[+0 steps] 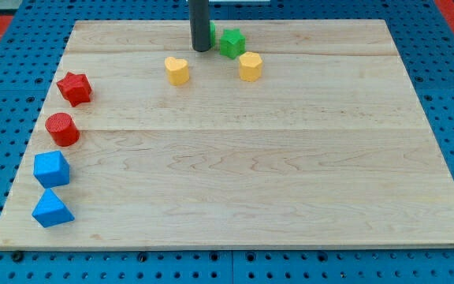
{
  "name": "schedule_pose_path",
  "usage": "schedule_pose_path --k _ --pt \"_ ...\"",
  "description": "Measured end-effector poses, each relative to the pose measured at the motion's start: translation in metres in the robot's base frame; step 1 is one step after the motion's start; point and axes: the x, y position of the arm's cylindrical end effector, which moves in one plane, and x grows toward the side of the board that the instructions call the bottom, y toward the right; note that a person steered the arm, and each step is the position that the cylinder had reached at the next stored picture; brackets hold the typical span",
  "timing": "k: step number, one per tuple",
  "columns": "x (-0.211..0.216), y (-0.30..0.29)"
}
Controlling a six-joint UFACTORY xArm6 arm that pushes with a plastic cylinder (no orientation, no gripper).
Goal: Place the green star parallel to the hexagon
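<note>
1 rod, no jaws, my tip [201, 50] just left of green star [231, 42], yellow hexagon [250, 66] near

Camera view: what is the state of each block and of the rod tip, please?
my tip: on board, left of green star
green star: upright, untouched
yellow hexagon: below the star
yellow heart: apart
red star: left edge
</note>
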Motion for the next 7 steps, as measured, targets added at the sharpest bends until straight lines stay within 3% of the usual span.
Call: schedule_pose_path --k 3,5,7 --pt "-0.006 0.166" --pt "-0.054 0.181" --pt "-0.021 0.202"
